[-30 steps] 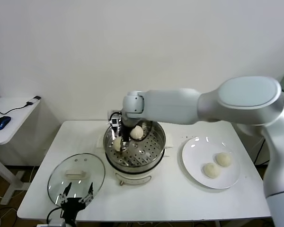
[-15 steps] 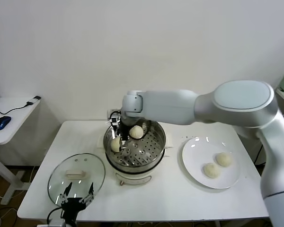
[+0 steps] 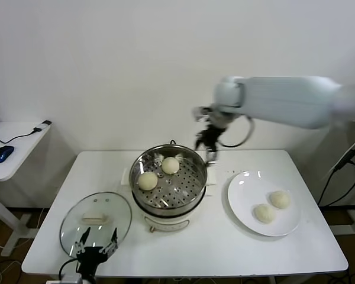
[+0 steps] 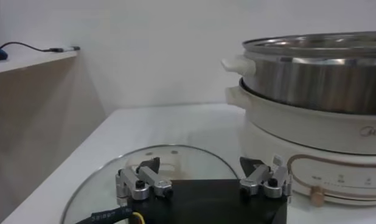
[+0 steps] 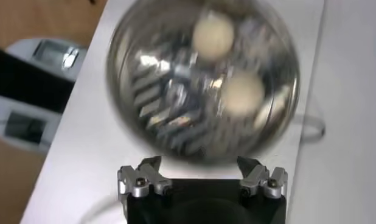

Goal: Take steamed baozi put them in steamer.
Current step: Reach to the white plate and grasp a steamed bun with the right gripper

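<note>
The steamer (image 3: 169,184), a round shiny steel basket with a perforated bottom, is seated upright on a white electric pot base with side handles, near the middle of the bench. Two steamed baozi, smooth, domed and cream-white, are held inside it: one (image 3: 170,165) at the far side of the basket, the other (image 3: 147,180) beside it toward the robot's left, the two slightly apart. Two more baozi, one (image 3: 278,199) and another (image 3: 263,213), are found just beside each other, well apart from the steamer on the robot's right.

Plain white wall (image 3: 106,71); white table (image 3: 225,248); side desk (image 3: 12,155) at left.
</note>
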Robot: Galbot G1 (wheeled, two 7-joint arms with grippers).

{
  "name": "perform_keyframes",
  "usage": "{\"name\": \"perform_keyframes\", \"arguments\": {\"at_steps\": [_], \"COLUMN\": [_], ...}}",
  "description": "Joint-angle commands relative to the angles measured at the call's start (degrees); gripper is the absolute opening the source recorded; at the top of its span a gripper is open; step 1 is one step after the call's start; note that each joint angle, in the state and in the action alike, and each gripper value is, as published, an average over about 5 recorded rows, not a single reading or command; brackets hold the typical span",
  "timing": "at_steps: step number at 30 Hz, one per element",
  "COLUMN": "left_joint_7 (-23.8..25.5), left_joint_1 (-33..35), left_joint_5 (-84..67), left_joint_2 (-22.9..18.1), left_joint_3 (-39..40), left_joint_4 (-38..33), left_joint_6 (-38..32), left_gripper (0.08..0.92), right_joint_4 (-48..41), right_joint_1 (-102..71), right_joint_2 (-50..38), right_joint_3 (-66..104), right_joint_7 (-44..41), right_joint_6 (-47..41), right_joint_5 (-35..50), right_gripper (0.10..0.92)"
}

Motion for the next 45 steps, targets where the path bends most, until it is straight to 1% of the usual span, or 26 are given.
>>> {"name": "perform_keyframes", "arguments": {"at_steps": [1,8,19,25,33,36,41,45], "left_joint_7": [0.0,-0.1,-0.1,-0.1,-0.1,-0.1,-0.2,-0.2], "left_joint_1": [0.0,0.0,0.4,0.5,0.7,0.8,0.9,1.0], "left_joint_5": [0.0,-0.1,-0.1,0.0,0.1,0.2,0.3,0.4], "left_joint_2": [0.2,0.0,-0.6,-0.6,-0.4,-0.3,-0.4,-0.5], "left_joint_3": [-0.2,-0.6,-0.7,-0.7,-0.8,-0.7,-0.6,-0.6], "left_joint_4": [0.1,0.0,-0.1,0.2,0.2,0.1,-0.1,-0.3], "left_joint_6": [0.0,0.0,0.0,-0.2,-0.3,-0.3,-0.3,-0.2], "left_gripper": [0.823,0.823,0.823,0.823,0.823,0.823,0.823,0.823], "right_joint_4": [7.7,5.4,1.3,-1.0,-1.8,-2.0,-1.7,-0.3], "right_joint_1": [-1.1,-14.6,-31.3,-36.6,-39.4,-39.7,-39.6,-37.1], "right_joint_2": [-21.5,-24.6,-24.1,-22.8,-21.4,-21.2,-21.4,-22.2], "right_joint_3": [-6.9,1.7,15.3,20.4,23.1,23.7,24.4,24.0], "right_joint_7": [-0.6,3.6,7.4,9.3,10.9,11.5,11.6,10.8], "right_joint_6": [1.8,-2.1,-5.3,-6.3,-7.3,-7.5,-7.5,-7.2], "right_joint_5": [-14.0,-21.0,-24.9,-26.5,-27.3,-27.7,-28.0,-27.9], "right_gripper": [0.823,0.823,0.823,0.823,0.818,0.781,0.695,0.662]}}
